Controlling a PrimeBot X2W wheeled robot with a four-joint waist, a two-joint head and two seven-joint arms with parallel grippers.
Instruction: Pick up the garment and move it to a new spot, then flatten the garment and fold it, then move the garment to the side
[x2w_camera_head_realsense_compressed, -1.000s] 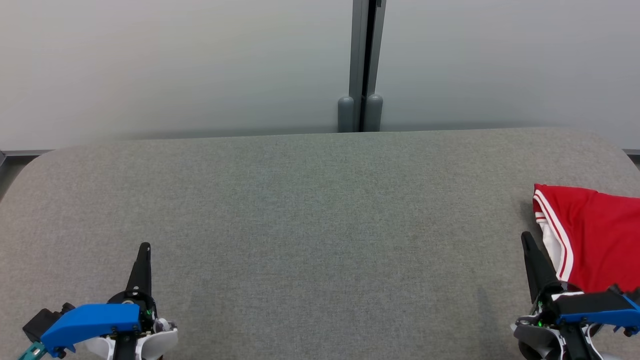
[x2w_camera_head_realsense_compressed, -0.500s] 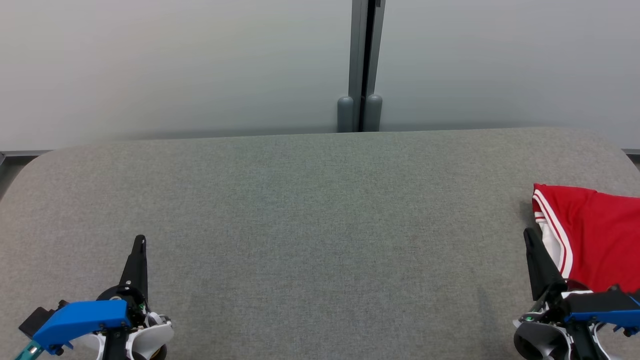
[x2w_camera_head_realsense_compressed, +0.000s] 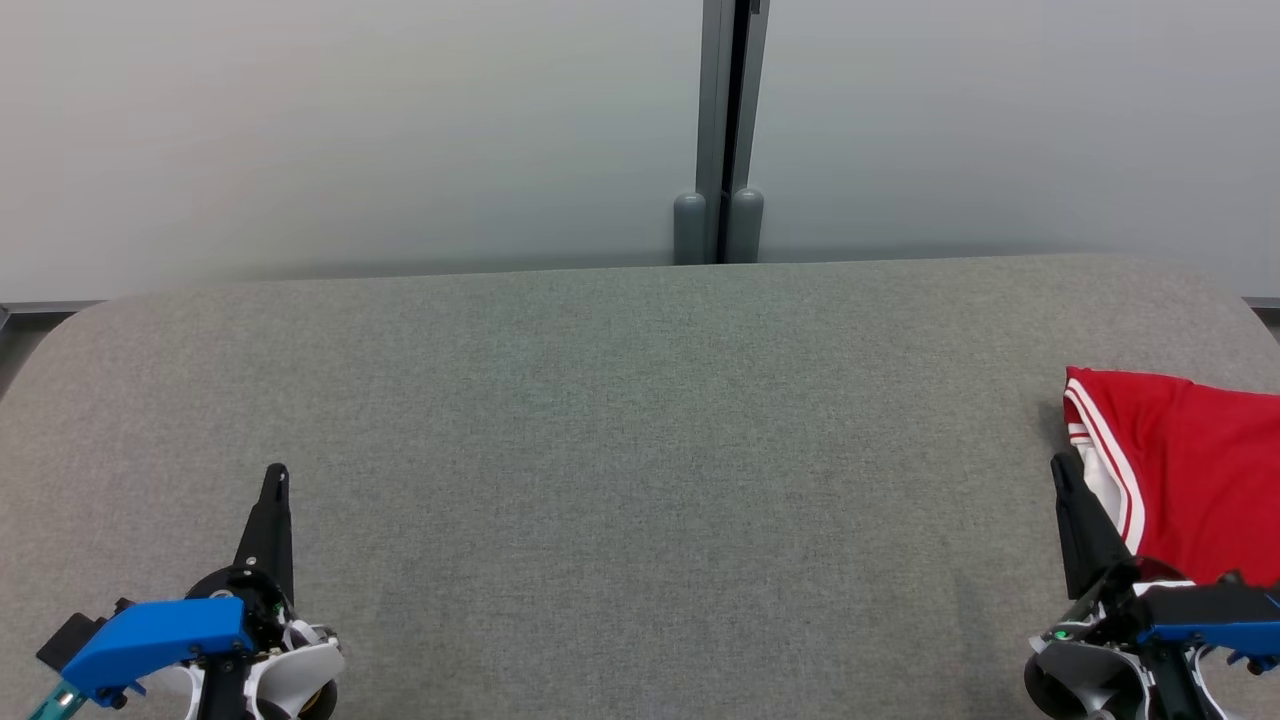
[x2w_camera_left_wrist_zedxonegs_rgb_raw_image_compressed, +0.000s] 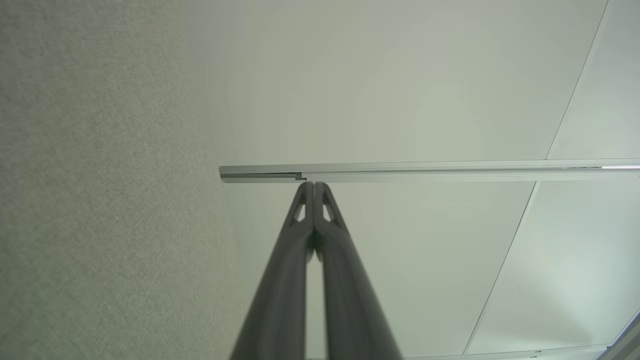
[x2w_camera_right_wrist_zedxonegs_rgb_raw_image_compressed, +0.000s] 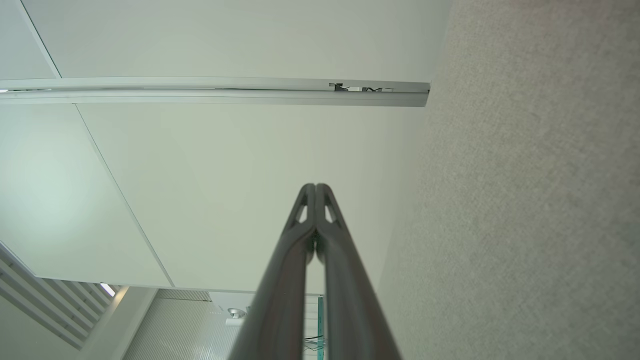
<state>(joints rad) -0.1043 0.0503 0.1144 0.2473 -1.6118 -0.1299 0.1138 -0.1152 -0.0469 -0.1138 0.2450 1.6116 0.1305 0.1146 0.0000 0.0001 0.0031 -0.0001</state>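
As it lies, the garment (x2w_camera_head_realsense_compressed: 1190, 470) — striped hem leftward — extends rightward.

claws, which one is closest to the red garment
The right claw, beside the white-striped edge of the red garment; the left claw is far off across the grey table.

Head view looks forward and down across the grey table (x2w_camera_head_realsense_compressed: 640, 400) to the wall (x2w_camera_head_realsense_compressed: 350, 130). Both wrist views, rolled sideways, sit low over it, facing the same wall and post (x2w_camera_head_realsense_compressed: 730, 100).
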